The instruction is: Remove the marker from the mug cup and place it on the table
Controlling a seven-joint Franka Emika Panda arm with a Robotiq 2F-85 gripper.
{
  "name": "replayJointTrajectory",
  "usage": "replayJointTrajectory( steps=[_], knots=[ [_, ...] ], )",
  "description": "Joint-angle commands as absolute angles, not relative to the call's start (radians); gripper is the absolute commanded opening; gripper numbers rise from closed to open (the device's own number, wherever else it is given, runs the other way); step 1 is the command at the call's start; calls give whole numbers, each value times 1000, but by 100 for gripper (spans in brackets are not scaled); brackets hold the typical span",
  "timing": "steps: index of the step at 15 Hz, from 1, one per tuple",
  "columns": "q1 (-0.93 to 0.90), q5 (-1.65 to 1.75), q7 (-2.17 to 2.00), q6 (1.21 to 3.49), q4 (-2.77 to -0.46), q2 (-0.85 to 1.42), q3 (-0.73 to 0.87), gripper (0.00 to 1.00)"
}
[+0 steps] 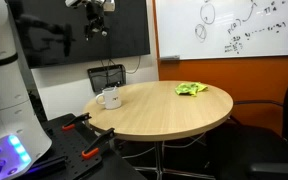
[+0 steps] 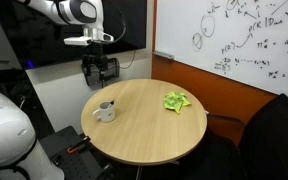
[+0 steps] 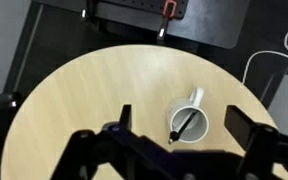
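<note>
A white mug [image 3: 188, 123] stands on the round wooden table [image 3: 94, 90]. A black marker [image 3: 183, 126] leans inside it. The mug also shows in both exterior views [image 1: 110, 98] [image 2: 105, 111], near the table's edge. My gripper [image 3: 182, 122] is open and high above the mug; its two fingers show on either side of the mug in the wrist view. In the exterior views the gripper [image 1: 96, 27] [image 2: 100, 75] hangs well above the table, holding nothing.
A crumpled green cloth [image 1: 191, 89] [image 2: 176, 101] lies on the far part of the table. A whiteboard [image 1: 234, 28] hangs on the wall and a dark screen [image 1: 79, 30] stands behind. A black chair stands beside the table. Red-handled tools [image 1: 89, 152] lie on the robot base.
</note>
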State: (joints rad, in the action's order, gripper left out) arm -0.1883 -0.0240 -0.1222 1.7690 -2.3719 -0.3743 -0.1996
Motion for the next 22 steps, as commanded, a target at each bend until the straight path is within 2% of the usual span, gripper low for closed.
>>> replayJointTrajectory(
  steps=[1, 9, 11, 22],
  knots=[
    [-185, -25, -122, 1767, -2370, -374, -202, 100],
    [-185, -25, -122, 1768, -2370, -374, -202, 100],
    [-212, 33, 14, 1784, -2365, -349, -209, 100],
    [-301, 247, 334, 1997, -2315, -56, -285, 100]
  ],
)
